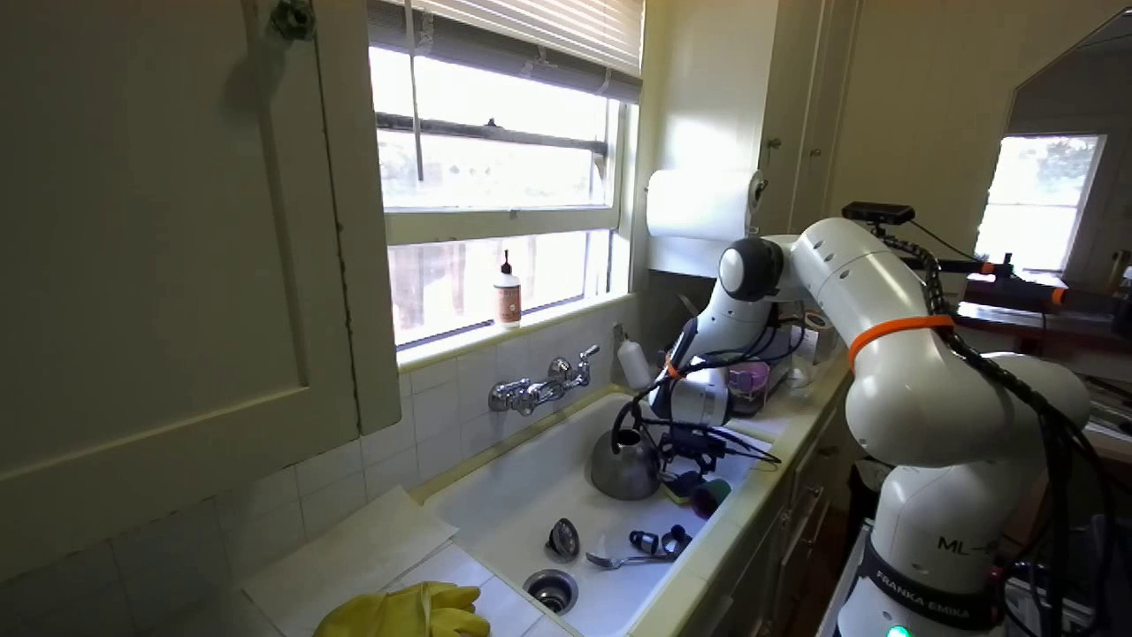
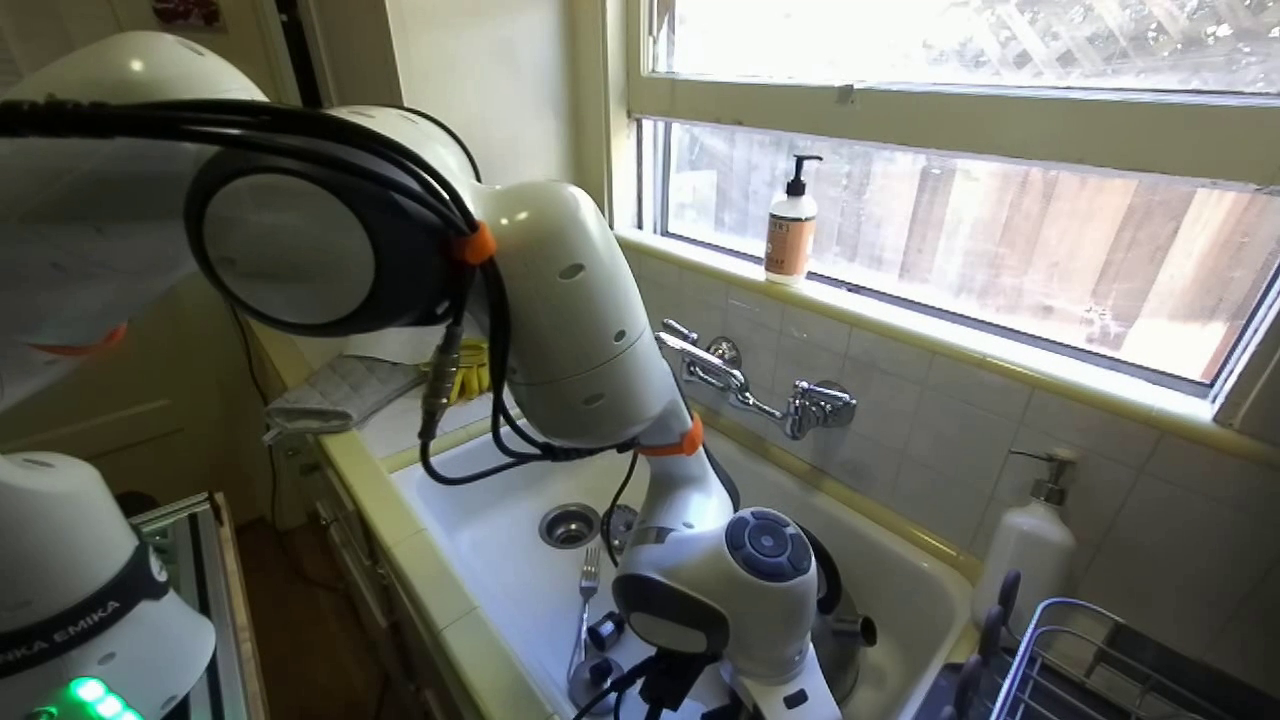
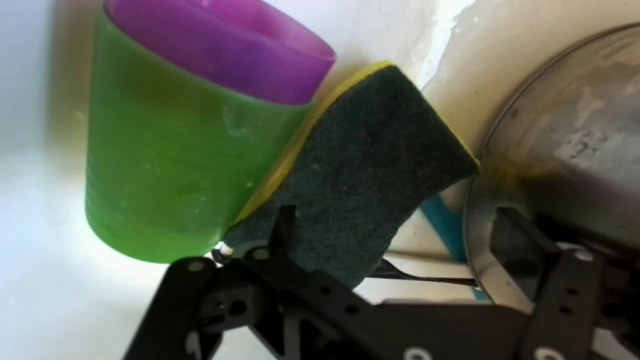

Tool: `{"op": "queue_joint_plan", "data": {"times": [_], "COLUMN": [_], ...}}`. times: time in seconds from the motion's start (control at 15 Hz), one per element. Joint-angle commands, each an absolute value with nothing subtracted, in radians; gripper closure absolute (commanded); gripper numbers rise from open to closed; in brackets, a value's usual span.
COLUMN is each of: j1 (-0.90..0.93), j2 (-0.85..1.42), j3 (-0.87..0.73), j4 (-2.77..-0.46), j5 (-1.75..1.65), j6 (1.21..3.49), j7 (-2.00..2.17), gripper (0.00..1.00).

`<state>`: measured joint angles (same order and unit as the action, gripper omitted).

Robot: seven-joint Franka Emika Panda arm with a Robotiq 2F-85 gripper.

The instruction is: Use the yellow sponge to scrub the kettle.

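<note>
Tool [image 3: 397, 235] is released: jaws spread in the wrist view, nothing grasped, low over the sink [image 1: 522, 478], lower part of the sponge [image 3: 360, 170] showing between them. One jaw overlaps the sponge there, the other shows in front of the kettle [image 3: 570, 130]; contact with either, can't tell. Sponge has its dark scrub side up, yellow edge showing, looks tilted against the green cup [image 3: 185, 160]; its far corner comes right up to the kettle, touching or just apart, unclear. Purple cup [image 3: 225, 55] looks nested in the green one. Kettle stands upright in the sink, marks and drops on the metal. Farther out, near the drain [image 1: 550, 591], a fork [image 1: 615, 562] lies on the sink floor, likely no part in this. Progress, my call: early, reach for the sponge. In place: tool at the sponge, roughly lined up. Left: nearly everything, i.e. clench on the sponge, work it clear of the cups, get it onto the kettle, scrub. No scrubbing visible here.
</note>
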<state>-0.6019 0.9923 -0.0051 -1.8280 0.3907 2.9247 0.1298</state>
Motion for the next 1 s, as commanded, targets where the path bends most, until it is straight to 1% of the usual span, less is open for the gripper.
{"op": "queue_joint_plan", "data": {"times": [0.0, 0.73, 0.87, 0.93], "j1": [-0.622, -0.622, -0.613, -0.612], "j2": [1.031, 1.081, 1.088, 1.091], "j3": [0.013, 0.014, 0.002, 0.002], "j4": [-1.777, -1.723, -1.715, -1.710], "j5": [0.397, 0.384, 0.379, 0.379], "j6": [2.902, 2.864, 2.853, 2.846], "j7": [0.116, 0.099, 0.103, 0.103], "gripper": [0.00, 0.00, 0.26, 0.34]}}
